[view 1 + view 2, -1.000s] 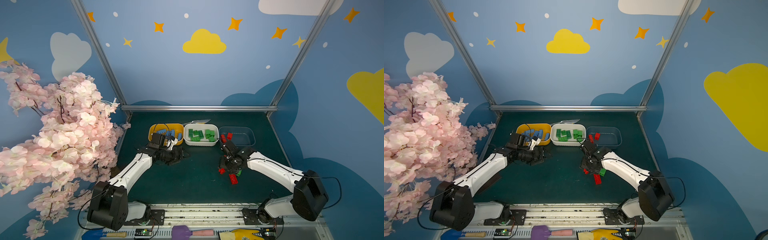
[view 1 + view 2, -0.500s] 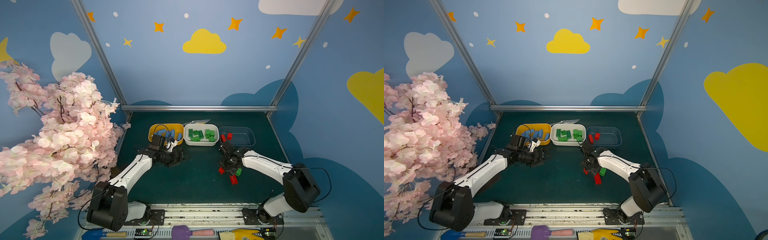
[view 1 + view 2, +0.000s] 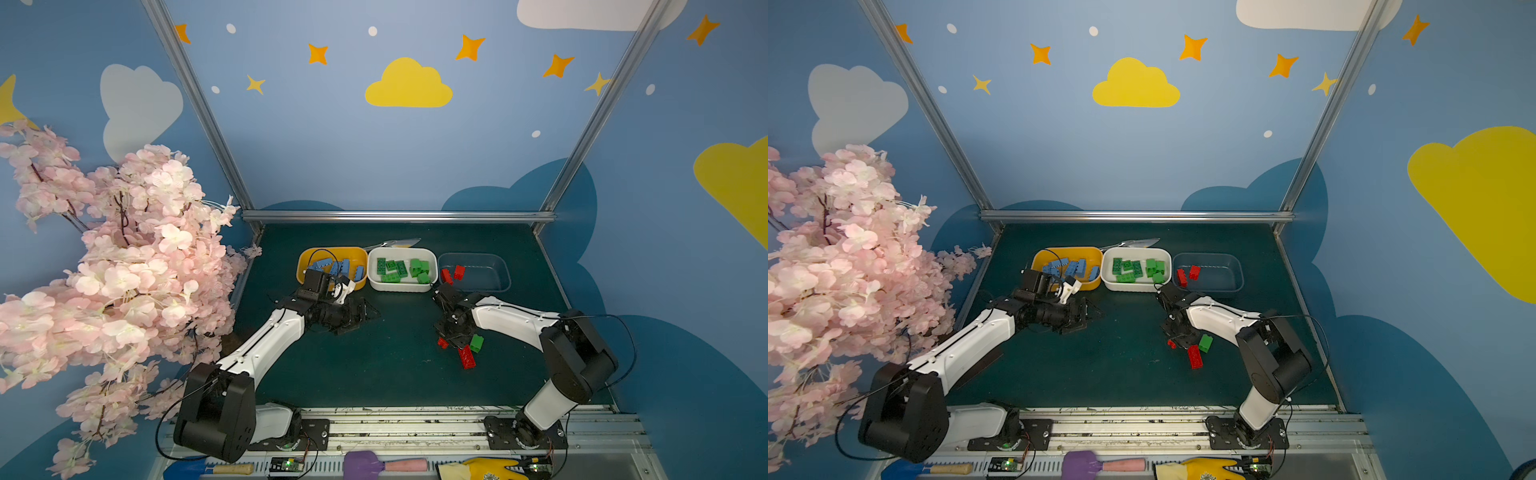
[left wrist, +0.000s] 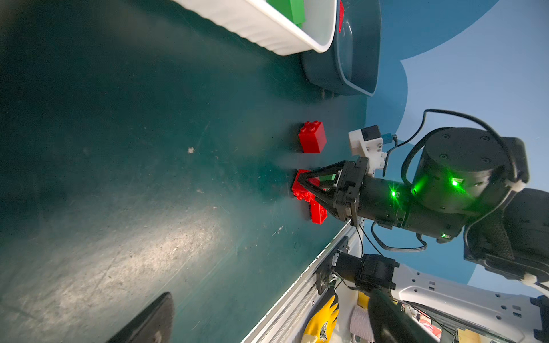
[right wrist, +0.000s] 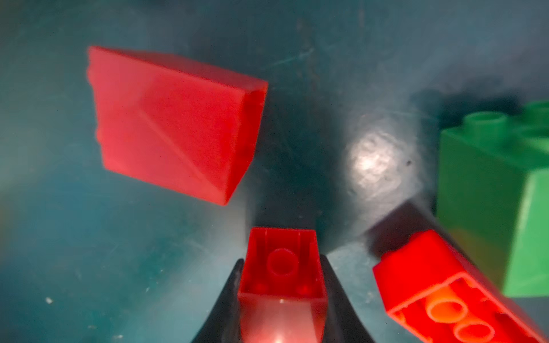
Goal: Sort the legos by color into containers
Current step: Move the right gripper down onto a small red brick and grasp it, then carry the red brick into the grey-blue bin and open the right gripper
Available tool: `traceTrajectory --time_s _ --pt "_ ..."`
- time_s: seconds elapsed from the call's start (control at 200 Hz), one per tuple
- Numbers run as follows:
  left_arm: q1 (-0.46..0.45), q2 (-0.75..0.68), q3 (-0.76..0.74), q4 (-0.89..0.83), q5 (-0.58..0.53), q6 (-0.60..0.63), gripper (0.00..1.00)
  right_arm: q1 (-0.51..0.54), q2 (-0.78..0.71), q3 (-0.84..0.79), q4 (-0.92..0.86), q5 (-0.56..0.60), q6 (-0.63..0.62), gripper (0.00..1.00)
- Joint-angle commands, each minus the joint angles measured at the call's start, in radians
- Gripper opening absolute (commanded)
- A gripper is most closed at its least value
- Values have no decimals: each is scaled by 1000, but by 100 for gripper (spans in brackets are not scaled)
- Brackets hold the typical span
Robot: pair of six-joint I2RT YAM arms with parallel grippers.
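The right gripper (image 5: 281, 262) pinches a red brick (image 5: 280, 285) between its jaws, down near the mat (image 3: 374, 365), in front and right of the white tub (image 3: 401, 286). A long red brick (image 3: 466, 357), a green brick (image 3: 476, 343) and a second red brick (image 5: 178, 124) lie just beside it. The left gripper (image 3: 359, 318), jaws spread and empty, hovers in front and left of the white tub.

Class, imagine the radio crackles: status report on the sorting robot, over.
Left gripper: jaws open, empty. Right gripper: jaws shut on small red brick. Long red brick and green brick loose close by. Nothing seen blocking dark tub.
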Motion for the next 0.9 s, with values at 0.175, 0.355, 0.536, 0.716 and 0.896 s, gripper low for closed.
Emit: traceTrajectory --time_s 0.175,0.355,0.536,0.716,0.896 --pt "-2 -11 40 4 33 -13 100 -51 -169 116 -204 100 -270 13" --pt "-18 7 69 56 66 -56 100 -152 -210 209 -229 238 -554 14" --pt "-39 28 105 81 65 -80 100 -278 -138 305 -138 238 -824 15" --pt "-47 42 115 93 66 -95 100 -371 11 418 -71 180 -974 15" --pt "-48 45 114 84 59 -89 100 -418 205 597 -133 72 -1004 16"
